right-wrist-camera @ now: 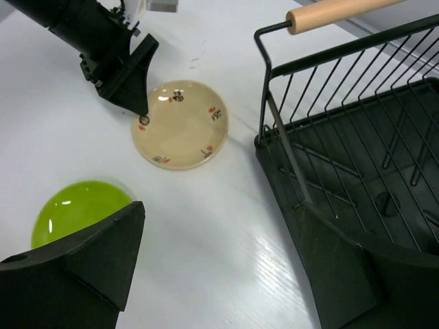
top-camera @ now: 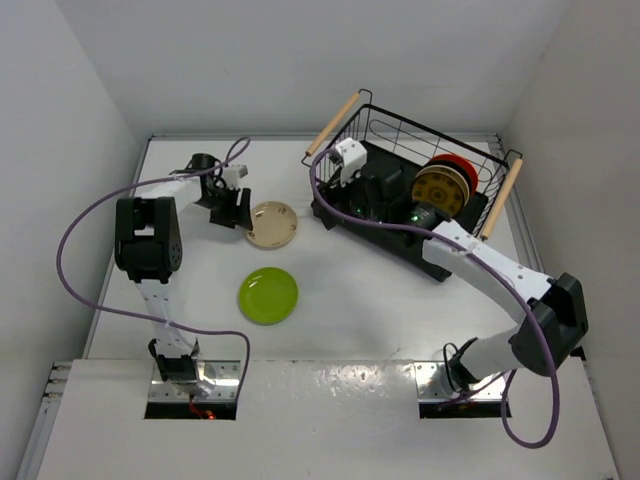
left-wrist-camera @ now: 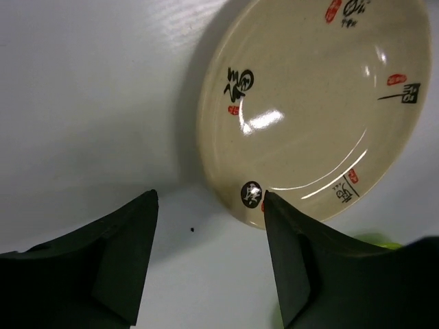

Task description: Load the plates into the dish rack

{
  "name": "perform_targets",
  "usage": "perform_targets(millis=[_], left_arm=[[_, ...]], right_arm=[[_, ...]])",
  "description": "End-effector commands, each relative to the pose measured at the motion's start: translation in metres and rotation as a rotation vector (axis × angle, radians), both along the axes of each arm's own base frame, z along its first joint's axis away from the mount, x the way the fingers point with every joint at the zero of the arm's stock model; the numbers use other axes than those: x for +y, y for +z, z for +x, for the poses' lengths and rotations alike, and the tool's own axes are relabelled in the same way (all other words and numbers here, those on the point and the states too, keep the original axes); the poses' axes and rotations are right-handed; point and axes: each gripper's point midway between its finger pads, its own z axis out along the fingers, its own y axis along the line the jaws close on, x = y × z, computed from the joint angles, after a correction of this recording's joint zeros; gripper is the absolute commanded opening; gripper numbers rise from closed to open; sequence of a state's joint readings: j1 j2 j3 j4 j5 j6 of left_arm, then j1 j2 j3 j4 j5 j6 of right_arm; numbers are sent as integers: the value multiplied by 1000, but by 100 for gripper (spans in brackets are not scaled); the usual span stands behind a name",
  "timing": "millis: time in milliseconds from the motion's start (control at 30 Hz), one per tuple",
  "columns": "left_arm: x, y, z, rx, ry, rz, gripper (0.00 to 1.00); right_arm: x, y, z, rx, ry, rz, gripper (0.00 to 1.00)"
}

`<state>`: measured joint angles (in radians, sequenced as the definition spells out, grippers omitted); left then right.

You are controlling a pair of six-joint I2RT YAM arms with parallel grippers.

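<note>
Nearest the arm bases, the lime green plate [top-camera: 268, 296] lay flat on the tabletop [top-camera: 360, 300], well apart from either hand. Just beyond it sat the beige speckled plate [left-wrist-camera: 315, 103], also flat. The left hand [left-wrist-camera: 209, 205] was down at its near rim with the fingers spread wide. One fingertip met the plate's edge and the other stood off on bare tabletop, so nothing was gripped.

Farther back and to the right stood the dish rack [top-camera: 420, 125]. The right hand [right-wrist-camera: 219, 274] hung over its left end, opened wide and holding nothing. At the rack's right end three plates stood on edge, close together: the orange-red plate [top-camera: 455, 163] behind and two brown-gold plates in front. Dark shapes sat in the middle of the rack, but none of them was a plate.

By this showing the job looked partly done. Three plates were racked, and two on the tabletop were not yet loaded, the beige one apparently next.
</note>
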<state>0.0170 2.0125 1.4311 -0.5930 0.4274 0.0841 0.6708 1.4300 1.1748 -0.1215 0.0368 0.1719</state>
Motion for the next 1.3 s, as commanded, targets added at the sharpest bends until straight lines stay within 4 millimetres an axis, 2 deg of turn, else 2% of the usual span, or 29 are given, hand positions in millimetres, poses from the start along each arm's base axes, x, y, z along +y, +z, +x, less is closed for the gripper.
perform_targets(millis=[0, 67, 100, 167, 300, 333, 367, 400, 433, 500, 567, 600, 633, 667, 700, 733, 800, 833, 867, 900, 967, 1000, 1033, 1067, 1100, 1133, 1167, 1200, 1267], left_arm=[[-22, -3, -10, 18, -55, -42, 67], [-22, -10, -13, 23, -66, 11, 67], [-24, -10, -11, 14, -72, 22, 65], [-23, -7, -2, -2, -53, 25, 63], [-23, -19, 4, 30, -20, 24, 58], [-22, -16, 8, 18, -16, 33, 58], [-22, -16, 8, 18, -16, 34, 58], [-22, -14, 11, 8, -16, 33, 58], [-22, -14, 11, 8, -16, 33, 58], [-14, 0, 16, -27, 4, 53, 65], [-7, 8, 16, -46, 22, 72, 74], [-6, 18, 14, -66, 23, 71, 77], [-1, 25, 16, -82, 36, 71, 81], [1, 30, 14, -89, 39, 49, 82], [-1, 38, 15, -106, 34, 36, 82], [2, 52, 16, -142, 31, 31, 84], [2, 67, 15, -171, 19, 10, 85], [6, 80, 13, -199, 14, 9, 85], [10, 87, 14, -216, 22, 2, 85], [12, 89, 9, -211, 26, -6, 85], [25, 100, 2, -225, 56, -11, 85], [28, 96, -7, -203, 66, -22, 85], [40, 95, -11, -200, 94, -19, 85], [43, 97, -16, -201, 102, -26, 85], [46, 97, -25, -200, 115, -25, 85], [52, 96, -29, -200, 121, -11, 85], [55, 95, -33, -199, 131, -10, 85], [62, 90, -40, -186, 145, 2, 85], [66, 94, -47, -197, 160, 5, 85]], right_arm=[[-14, 28, -8, -89, -79, -23, 90], [-24, 38, -21, -136, -95, -14, 90], [-30, 24, -26, -131, -100, -40, 90], [-40, 32, -38, -180, -106, -8, 90], [-63, 28, -56, -186, -168, -11, 90], [-69, 16, -65, -166, -179, -22, 90], [-81, 20, -65, -181, -234, -17, 90], [-82, 17, -69, -164, -250, 3, 90], [-87, 2, -74, -128, -260, -7, 90], [-85, -11, -76, -98, -257, -10, 89], [-69, -15, -77, -45, -249, 54, 89], [-60, -32, -72, 2, -257, 39, 89], [-48, -30, -68, 9, -254, 82, 89], [-30, -45, -60, 70, -276, 139, 89], [-22, -46, -55, 77, -279, 176, 89], [-8, -47, -55, 100, -262, 226, 89], [24, -49, -41, 101, -238, 329, 88], [35, -60, -36, 118, -223, 327, 88], [48, -50, -32, 102, -201, 394, 87], [58, -66, -29, 138, -159, 372, 87], [83, -77, -37, 189, -29, 322, 87], [87, -100, -39, 243, -14, 265, 87], [99, -105, -54, 312, 90, 265, 87], [97, -117, -60, 368, 117, 246, 87], [98, -141, -68, 446, 139, 220, 87], [99, -148, -74, 493, 159, 223, 87], [102, -155, -90, 580, 222, 246, 84], [104, -167, -94, 630, 221, 253, 80], [109, -188, -106, 717, 253, 244, 75]])
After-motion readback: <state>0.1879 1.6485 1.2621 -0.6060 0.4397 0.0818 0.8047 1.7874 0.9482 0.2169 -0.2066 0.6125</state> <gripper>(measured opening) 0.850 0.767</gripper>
